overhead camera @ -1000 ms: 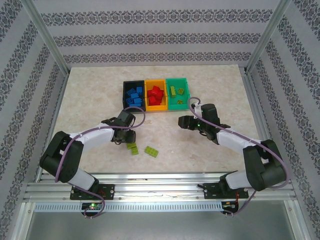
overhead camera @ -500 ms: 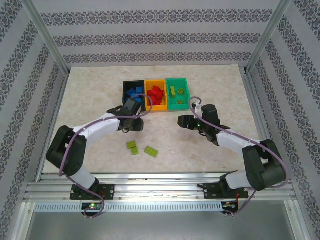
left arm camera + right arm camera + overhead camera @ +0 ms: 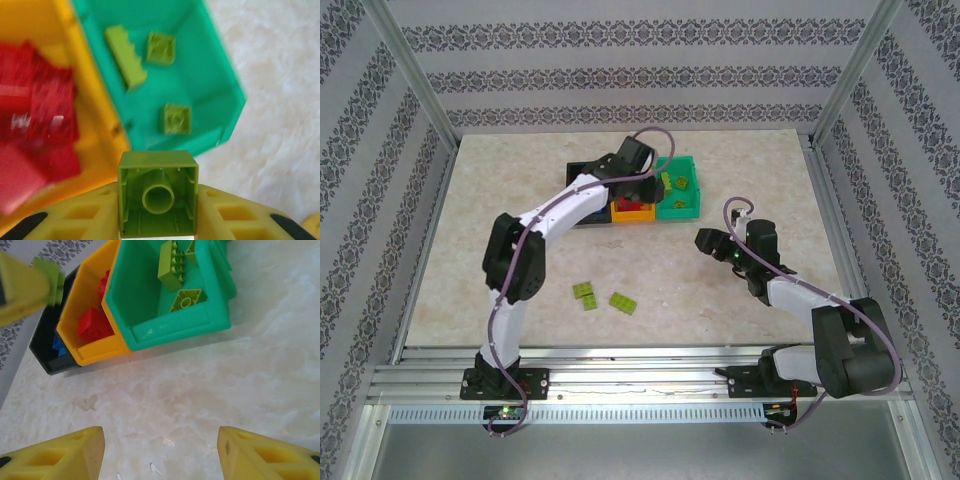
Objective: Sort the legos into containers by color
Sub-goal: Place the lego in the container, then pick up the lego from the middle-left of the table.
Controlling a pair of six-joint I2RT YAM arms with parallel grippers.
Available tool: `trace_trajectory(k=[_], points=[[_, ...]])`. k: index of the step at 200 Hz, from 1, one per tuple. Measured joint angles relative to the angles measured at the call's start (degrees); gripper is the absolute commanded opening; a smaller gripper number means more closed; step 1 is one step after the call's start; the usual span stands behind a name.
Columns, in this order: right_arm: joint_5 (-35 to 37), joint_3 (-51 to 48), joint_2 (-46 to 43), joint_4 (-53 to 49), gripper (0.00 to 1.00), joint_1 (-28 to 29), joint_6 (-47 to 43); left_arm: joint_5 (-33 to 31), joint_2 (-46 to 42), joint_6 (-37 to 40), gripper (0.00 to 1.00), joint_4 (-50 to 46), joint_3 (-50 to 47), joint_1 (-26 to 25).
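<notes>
1. top view: my left pincer [image 3: 642,186] is up over the bins, about where the orange bin [image 3: 632,211] meets the green bin [image 3: 680,210]. my left arm lies across the black bin [image 3: 576,172] and hides much of it. my right pincer [image 3: 705,240] hangs over the bare table [image 3: 500,200], near the green bin's front right corner. a loose lime brick [image 3: 584,293] and a second loose lime brick [image 3: 623,302] lie just beside each other on the table, closer to me, between the arms.

2. left wrist view: my left pincer [image 3: 157,222] is clamped on the held lime brick [image 3: 157,192], one finger on each side. the brick's hollow bottom, with a round tube, faces the camera. it looks square from here, so i cannot tell a long side. past it, the green bin [image 3: 210,90] holds a long lime brick [image 3: 126,55], lying slanted from far left to near right, and two small square ones. blurry red bricks [image 3: 40,115] fill the orange bin [image 3: 95,100].

3. right wrist view: my right pincer [image 3: 160,455] has its fingers wide apart, with nothing between them and bare table below. ahead sit the green bin [image 3: 150,300], orange bin [image 3: 95,352] and black bin [image 3: 42,347] in a row. blue bricks [image 3: 59,346] peek out of the black one. the held lime brick [image 3: 50,272] shows blurry at top left.
</notes>
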Motion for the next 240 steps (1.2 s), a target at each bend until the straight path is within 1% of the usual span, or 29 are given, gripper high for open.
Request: trace_trajectory(k=[30,43,55,74,83,94,110,133,153,168,194,240], points=[[-0.70,0.00,0.98,1.14,0.62,-0.02,1.05,-0.37,10.47,0.98,0.58,-5.11,18.80,-0.07],[-0.92,0.00,0.98,1.18,0.62,-0.02,1.09,-0.55,14.56,1.14,0.61,-8.04,25.83,-0.07],[-1.11,0.00,0.98,1.36,0.62,-0.02,1.25,-0.72,16.31,1.11,0.61,-10.12,28.52,-0.11],[-1.31,0.00,0.98,1.57,0.62,-0.02,1.25,-1.79,16.20,1.46,0.61,-12.70,27.85,-0.48],[-1.31,0.00,0.98,1.60,0.62,-0.02,1.27,-2.23,15.02,1.77,0.61,-12.90,25.27,-0.90],[-1.31,0.00,0.98,1.60,0.62,-0.02,1.31,-2.99,12.26,2.23,0.61,-12.46,19.71,-1.55],[-1.44,-0.04,0.98,2.10,0.62,-0.02,1.70,-3.72,6.05,2.62,0.61,-10.93,8.09,-3.08],[-2.45,-0.07,1.33,3.13,0.62,-0.02,2.56,-4.04,-5.18,2.60,0.61,-6.45,-10.25,-5.84],[-3.06,-0.07,2.23,3.76,0.62,-0.02,2.97,-3.93,-13.66,2.51,0.61,-3.02,-22.36,-7.82],[-3.45,-0.07,2.84,3.85,0.62,0.00,3.19,-3.61,-18.53,2.34,0.61,-0.66,-29.59,-8.72],[-3.87,-0.11,3.15,4.13,0.62,0.02,3.82,-3.41,-22.75,2.16,0.61,0.48,-38.25,-9.70],[-3.98,-0.11,3.19,4.31,0.62,0.02,4.04,-4.57,-23.10,1.22,0.62,0.28,-47.76,-12.04]])
